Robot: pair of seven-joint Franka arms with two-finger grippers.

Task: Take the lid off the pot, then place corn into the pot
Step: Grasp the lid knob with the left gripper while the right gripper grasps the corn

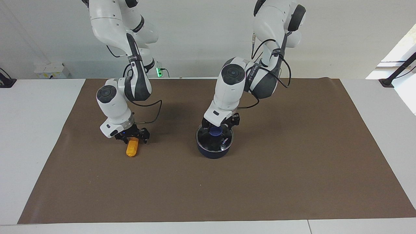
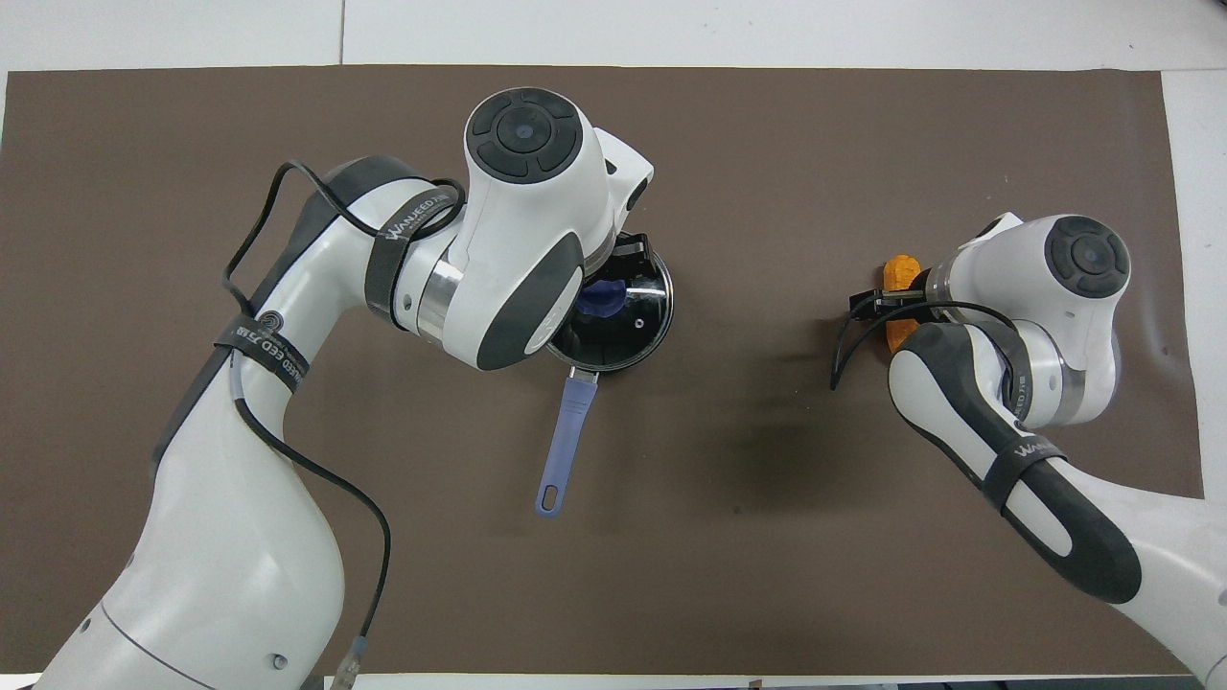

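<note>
The pot (image 1: 213,152) stands mid-mat with the glass lid (image 1: 225,141) on it. Its long blue handle (image 2: 566,431) points toward the robots. My left gripper (image 1: 216,128) is down at the lid's blue knob (image 1: 215,132). In the overhead view the left wrist covers part of the lid (image 2: 637,321). The orange corn (image 1: 131,150) lies on the mat toward the right arm's end. My right gripper (image 1: 132,139) is low over the middle of the corn. In the overhead view the right gripper (image 2: 887,305) crosses the corn (image 2: 902,271).
A brown mat (image 1: 292,182) covers most of the white table (image 1: 29,136). Black cables (image 1: 152,113) hang from both wrists.
</note>
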